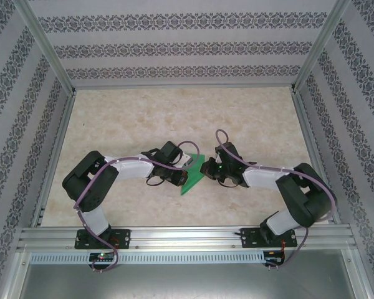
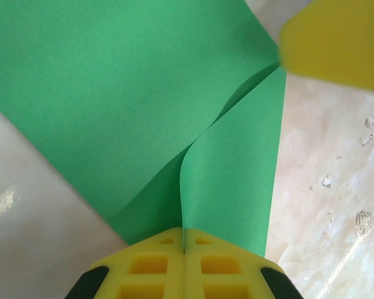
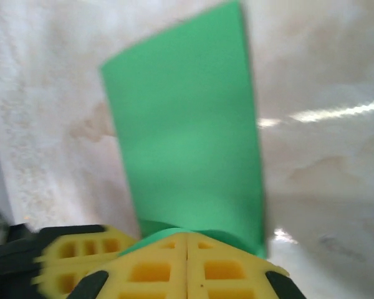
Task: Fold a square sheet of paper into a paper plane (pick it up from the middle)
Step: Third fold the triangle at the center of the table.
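Observation:
The square sheet of paper (image 1: 192,180), bright green and partly folded, lies in the middle of the table between my two grippers. In the left wrist view one flap of the paper (image 2: 237,174) stands up, and its edge runs into the closed seam of my left gripper (image 2: 184,240). In the overhead view the left gripper (image 1: 177,177) is at the paper's left side. My right gripper (image 1: 210,171) is at its right side. Its jaws (image 3: 187,240) are shut, with the tips against a curled edge of the paper (image 3: 187,143). I cannot tell whether paper is pinched there.
The tabletop (image 1: 174,118) is pale marble-patterned, fenced by aluminium rails (image 1: 174,237) and patterned walls. A blurred yellow finger of the right gripper (image 2: 336,43) shows at the paper's far corner, and the left gripper's yellow finger (image 3: 68,258) sits beside the right one.

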Available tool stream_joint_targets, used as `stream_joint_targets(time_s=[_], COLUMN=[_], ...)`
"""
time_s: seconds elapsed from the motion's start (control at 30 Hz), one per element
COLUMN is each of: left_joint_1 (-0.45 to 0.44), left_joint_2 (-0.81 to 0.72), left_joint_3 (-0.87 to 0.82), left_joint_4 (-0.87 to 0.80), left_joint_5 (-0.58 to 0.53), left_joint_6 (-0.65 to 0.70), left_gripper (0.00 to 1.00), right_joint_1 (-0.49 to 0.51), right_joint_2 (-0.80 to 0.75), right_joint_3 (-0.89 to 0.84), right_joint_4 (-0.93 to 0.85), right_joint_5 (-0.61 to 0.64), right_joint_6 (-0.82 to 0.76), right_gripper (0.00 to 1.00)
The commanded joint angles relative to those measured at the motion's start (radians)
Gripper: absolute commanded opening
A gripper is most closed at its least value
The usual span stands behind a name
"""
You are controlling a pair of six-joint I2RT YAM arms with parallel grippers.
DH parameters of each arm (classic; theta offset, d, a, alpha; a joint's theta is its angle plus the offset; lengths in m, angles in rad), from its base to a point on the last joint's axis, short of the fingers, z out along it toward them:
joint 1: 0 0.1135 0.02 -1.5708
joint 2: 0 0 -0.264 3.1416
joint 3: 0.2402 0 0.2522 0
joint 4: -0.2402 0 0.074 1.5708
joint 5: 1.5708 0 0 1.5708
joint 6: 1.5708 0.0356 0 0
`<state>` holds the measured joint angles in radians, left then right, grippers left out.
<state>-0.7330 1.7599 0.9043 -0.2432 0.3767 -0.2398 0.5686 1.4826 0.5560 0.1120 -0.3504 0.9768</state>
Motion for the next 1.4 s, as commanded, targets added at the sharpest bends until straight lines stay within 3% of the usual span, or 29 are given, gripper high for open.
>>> stream_joint_targets(time_s=[0.0,0.37,0.57,0.7,0.97,1.37], left_joint_1=[0.01,0.011,0.01,0.011,0.011,0.01], left_joint_2=[0.036,0.052,0.056,0.057,0.075,0.074], left_joint_3=[-0.002,0.009,0.01,0.007,0.018,0.019], left_joint_4=[-0.036,-0.04,-0.043,-0.043,-0.048,-0.051], left_joint_5=[-0.009,-0.002,0.0,-0.001,-0.003,0.001], left_joint_6=[-0.004,-0.009,-0.011,-0.014,-0.016,-0.016], left_gripper=[0.01,0.01,0.01,0.01,0.01,0.01], right_joint_1=[0.038,0.172,0.181,0.183,0.214,0.282], right_joint_2=[-0.056,0.059,0.129,0.099,-0.028,0.061], right_joint_3=[-0.018,-0.076,-0.076,-0.069,-0.089,-0.117], right_joint_4=[0.016,0.243,0.195,0.129,0.162,0.304], right_joint_5=[0.043,0.111,0.15,0.153,0.159,0.2], right_joint_6=[0.035,0.167,0.161,0.137,0.16,0.241], right_gripper=[0.06,0.05,0.04,0.04,0.05,0.05])
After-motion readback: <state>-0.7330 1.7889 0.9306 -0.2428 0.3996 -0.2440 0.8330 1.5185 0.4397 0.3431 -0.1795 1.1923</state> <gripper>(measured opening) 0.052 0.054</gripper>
